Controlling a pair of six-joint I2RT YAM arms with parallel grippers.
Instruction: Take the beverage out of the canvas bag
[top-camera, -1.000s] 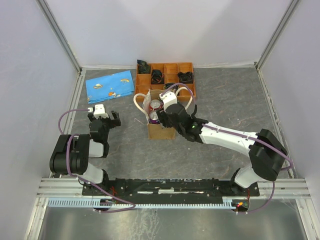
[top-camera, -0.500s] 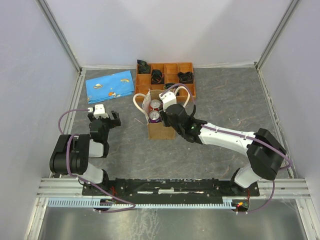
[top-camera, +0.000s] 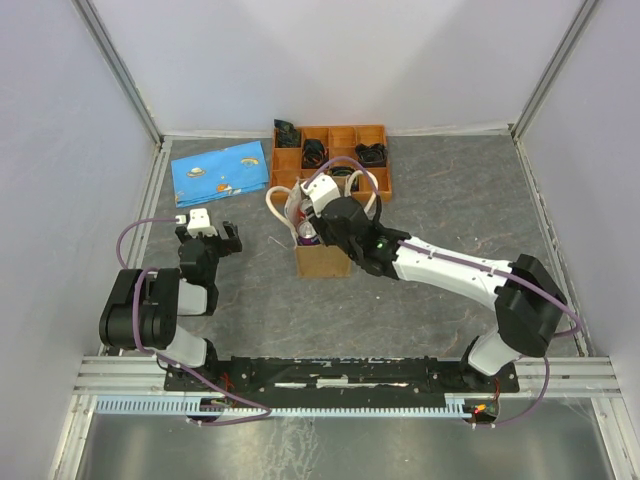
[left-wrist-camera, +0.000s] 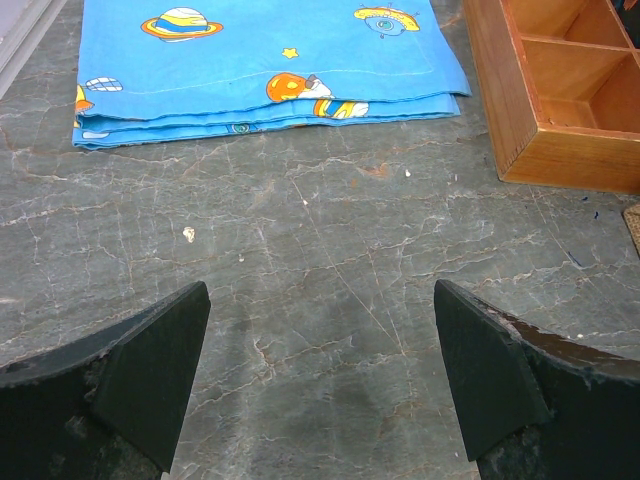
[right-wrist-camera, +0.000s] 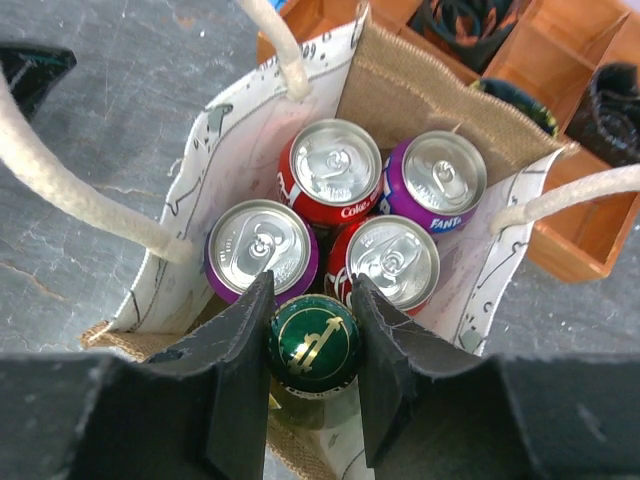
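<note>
Right gripper (right-wrist-camera: 312, 300) is up at the canvas bag's mouth, jaws pinched narrow on the green-capped bottle (right-wrist-camera: 313, 345) wedged against four cans (right-wrist-camera: 345, 170), apparently for a straight lift, while the left gripper (left-wrist-camera: 320, 290) idles wide open.

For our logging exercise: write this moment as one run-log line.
right gripper: closed on green-capped bottle in canvas bag | left gripper: open, above table | four cans in bag

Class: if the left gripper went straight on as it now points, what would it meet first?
Likely the folded blue cloth, past bare table; if the left gripper angles downward, the table first. Depth is unclear.
</note>
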